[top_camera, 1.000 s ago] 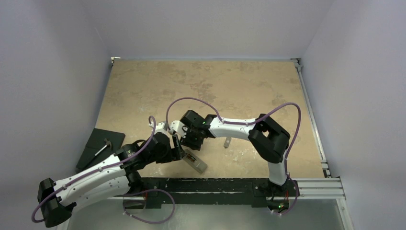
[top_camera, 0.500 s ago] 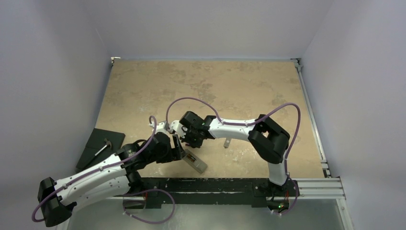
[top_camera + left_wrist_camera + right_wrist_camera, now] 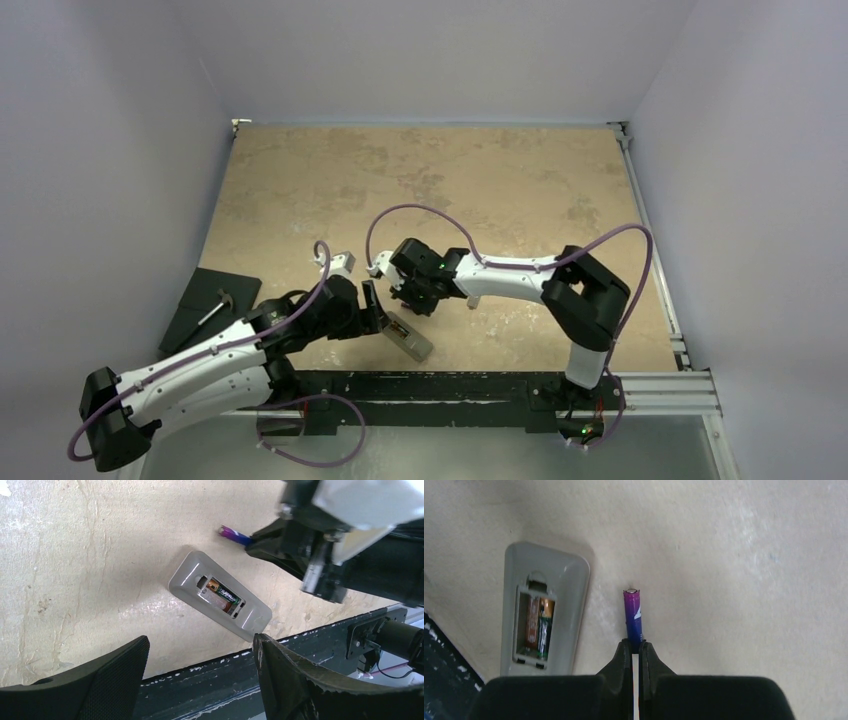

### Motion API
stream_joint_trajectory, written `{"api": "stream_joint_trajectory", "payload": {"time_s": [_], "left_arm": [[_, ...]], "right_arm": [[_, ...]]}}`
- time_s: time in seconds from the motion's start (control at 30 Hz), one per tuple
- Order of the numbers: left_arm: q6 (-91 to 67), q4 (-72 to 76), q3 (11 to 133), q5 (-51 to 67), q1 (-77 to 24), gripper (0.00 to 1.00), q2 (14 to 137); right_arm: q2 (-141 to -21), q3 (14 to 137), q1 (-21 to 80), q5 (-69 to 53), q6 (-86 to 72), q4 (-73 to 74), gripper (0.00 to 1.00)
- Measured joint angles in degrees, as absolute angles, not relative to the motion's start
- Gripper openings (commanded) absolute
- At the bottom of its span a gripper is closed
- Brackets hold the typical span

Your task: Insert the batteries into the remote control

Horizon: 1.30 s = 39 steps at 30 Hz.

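Note:
The remote control (image 3: 544,575) lies grey back up near the table's front edge, seen also in the top view (image 3: 410,338) and the left wrist view (image 3: 250,617). Its open recess holds a dark battery with a gold end (image 3: 543,627) (image 3: 223,594). My right gripper (image 3: 634,645) (image 3: 412,300) is shut on the purple-blue battery (image 3: 633,612) (image 3: 234,533), which sticks out past the fingertips just to the right of the remote, roughly parallel to it. My left gripper (image 3: 200,642) (image 3: 372,310) is open with nothing between its fingers, close to the remote's left.
A black mat (image 3: 200,290) carrying a small tool (image 3: 214,311) lies on the table's left side. A small grey piece (image 3: 471,299) shows just below the right forearm. The dark front rail (image 3: 450,385) runs right in front of the remote.
The right gripper's jaws have shut on the purple-blue battery. The right arm has shifted a little to the right and toward the front edge. The left arm has hardly moved.

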<state>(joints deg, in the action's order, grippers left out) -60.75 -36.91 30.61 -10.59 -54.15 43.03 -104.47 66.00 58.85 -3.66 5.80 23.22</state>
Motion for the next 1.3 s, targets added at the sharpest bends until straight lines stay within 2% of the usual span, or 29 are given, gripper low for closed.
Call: {"api": "stream_joint_trajectory", "payload": {"time_s": [0.33,0.57,1.3], "left_arm": [[-58.89,-33.3,30.22,-10.52,-53.41,0.74,45.76],[-54.15,-27.0,28.56,-5.52,-45.08,0.72,50.02],[-49.65,-7.84,23.16,6.72,-42.06,0.6,64.4]], "right_arm": [[-93.97,63.46,59.27,-2.02,-1.43,28.32,0.0],[-89.17,63.2,62.0,-1.96,-5.41,30.17,0.0],[-85.78,58.5,69.23,-0.97,-15.31,32.14,0.0]]}}
